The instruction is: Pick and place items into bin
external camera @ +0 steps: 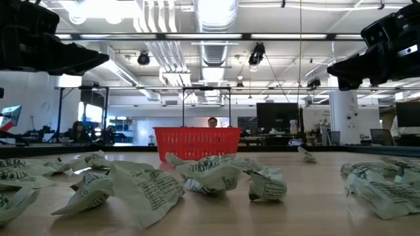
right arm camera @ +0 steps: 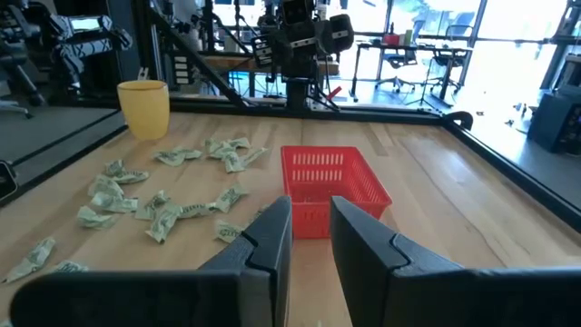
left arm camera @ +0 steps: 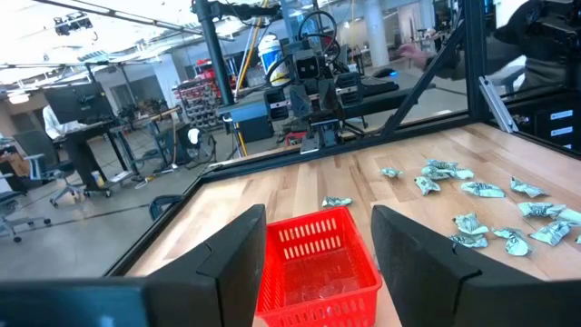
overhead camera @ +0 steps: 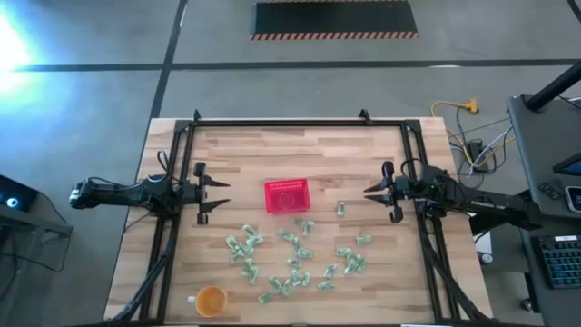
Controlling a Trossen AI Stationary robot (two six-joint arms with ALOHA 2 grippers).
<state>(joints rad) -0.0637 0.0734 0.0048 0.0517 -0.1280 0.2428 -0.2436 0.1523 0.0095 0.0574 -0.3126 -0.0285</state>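
I see my left gripper [overhead camera: 221, 193] at the left side of the table, its two fingers spread wide with nothing between them. My right gripper [overhead camera: 370, 192] is at the right side; its fingers stand a little apart and hold nothing. Both point toward the red basket [overhead camera: 287, 195], which sits on the wooden table [overhead camera: 236, 154] between them, well apart from each.

The left wrist view looks into the basket from above, and the part of its floor I can see there is bare. The low view shows only its meshed wall and hides the inside.

The packets [overhead camera: 292, 259] lie scattered nearer than the basket, and one packet [overhead camera: 341, 209] lies alone toward the right gripper. Only the high view and the right wrist view show the orange cup [overhead camera: 211, 301], at the near left edge. The low view shows people far behind the table.
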